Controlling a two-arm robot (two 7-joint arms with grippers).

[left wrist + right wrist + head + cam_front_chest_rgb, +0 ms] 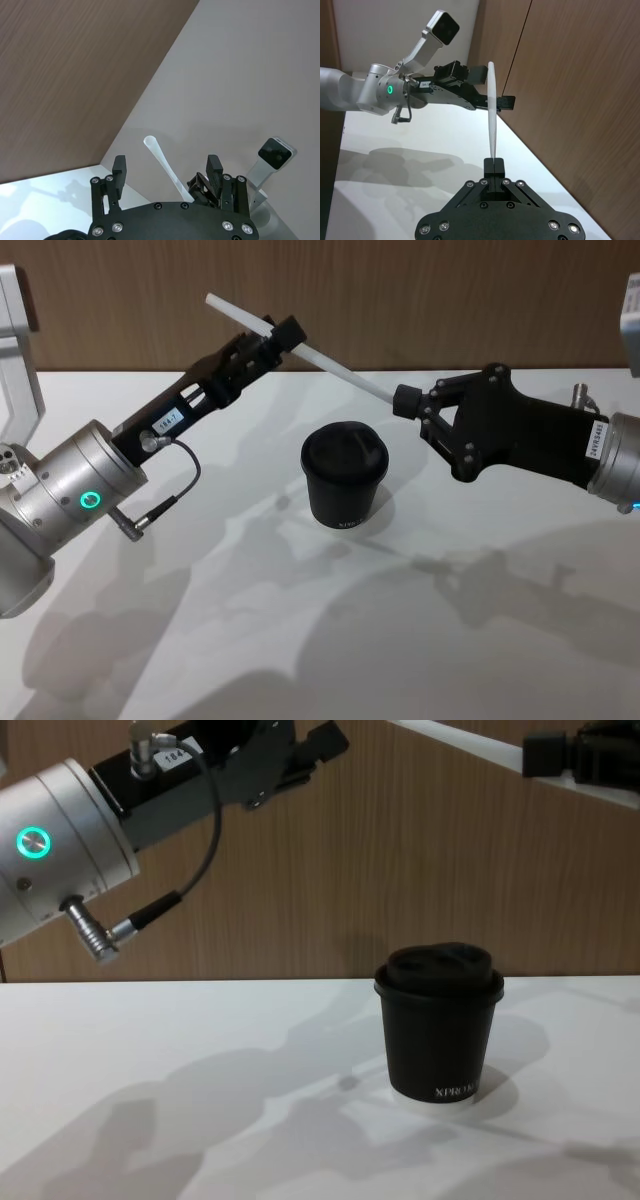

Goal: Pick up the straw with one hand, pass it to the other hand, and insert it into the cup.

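The white straw point(335, 367) hangs slanted in the air above and behind the cup point(345, 480), a black lidded paper cup that stands upright on the white table point(420, 640). My right gripper point(405, 400), black and blocky, is shut on the straw's lower end point(492, 125). My left gripper point(278, 338), on the silver wrist with the green ring, reaches in from the left. Its fingers point(119, 171) stand open on either side of the straw point(162, 160) near its upper end, which sits closer to one finger. The cup point(440, 1025) is below both grippers.
A wooden wall point(400, 300) rises behind the table. A thin dark cable with a metal plug point(150, 515) loops from the left wrist. A camera on a white bracket point(442, 27) is fixed to that arm.
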